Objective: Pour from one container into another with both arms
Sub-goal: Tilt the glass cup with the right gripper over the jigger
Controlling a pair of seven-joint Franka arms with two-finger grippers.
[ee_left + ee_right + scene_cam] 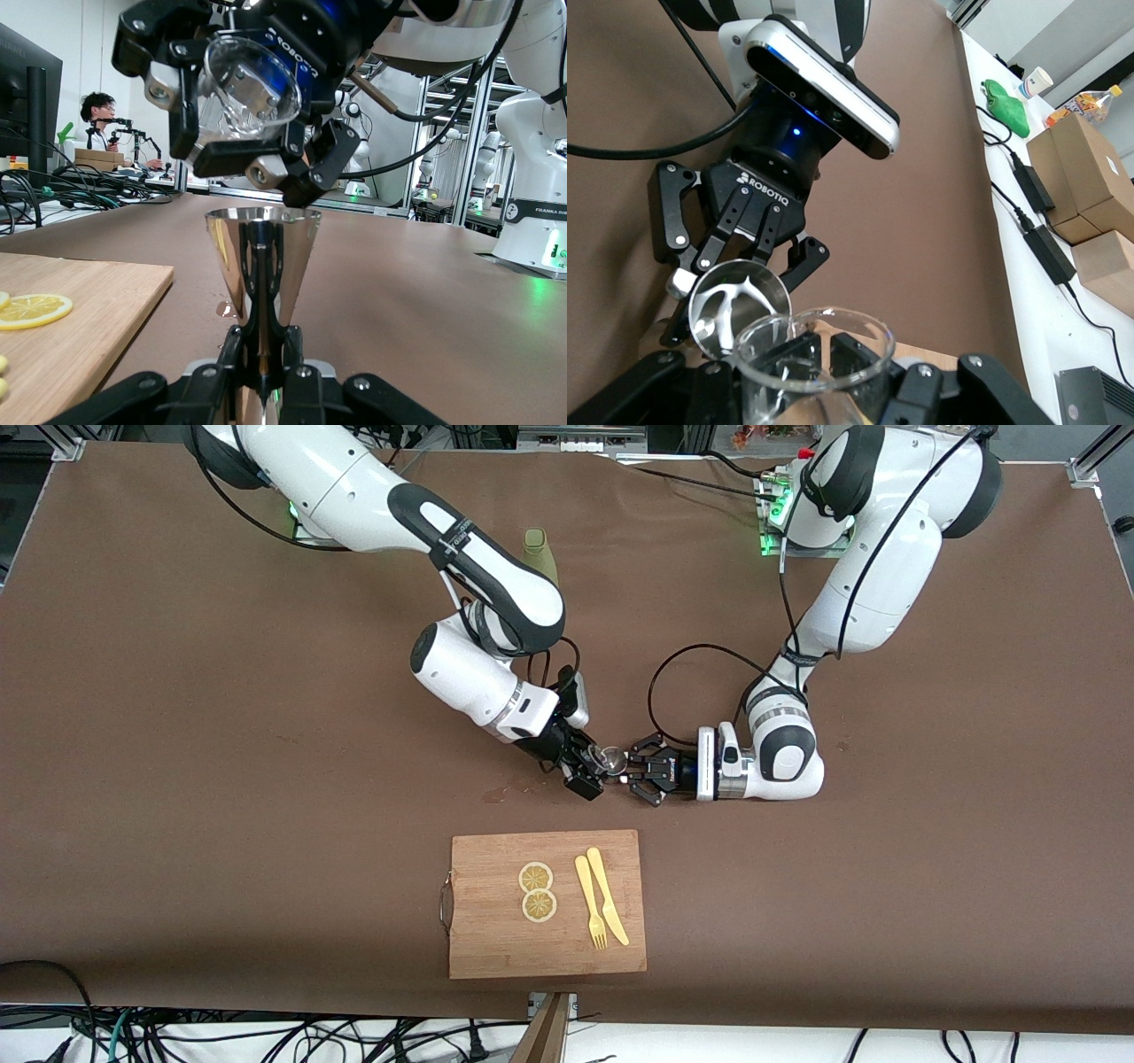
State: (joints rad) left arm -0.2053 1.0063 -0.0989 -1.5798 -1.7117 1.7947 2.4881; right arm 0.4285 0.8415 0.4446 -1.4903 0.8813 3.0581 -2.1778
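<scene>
My right gripper [595,767] is shut on a small clear glass [610,759] over the middle of the table and holds it tilted. In the left wrist view the glass [252,84] hangs just above a shiny metal cone-shaped cup [262,252] that stands upright. My left gripper [263,350] is shut on that cup's narrow waist. In the right wrist view the glass [815,359] sits between my right gripper's [819,376] fingers, its rim beside the metal cup's [735,305] open mouth. The left gripper [631,772] is lower than the right one.
A wooden cutting board [496,943] lies nearer the front camera, with two lemon slices [536,890] and a yellow plastic fork and knife [601,908] on it. An olive-green container [537,553] stands between the two arms' bases. A small wet spot [496,793] marks the brown table.
</scene>
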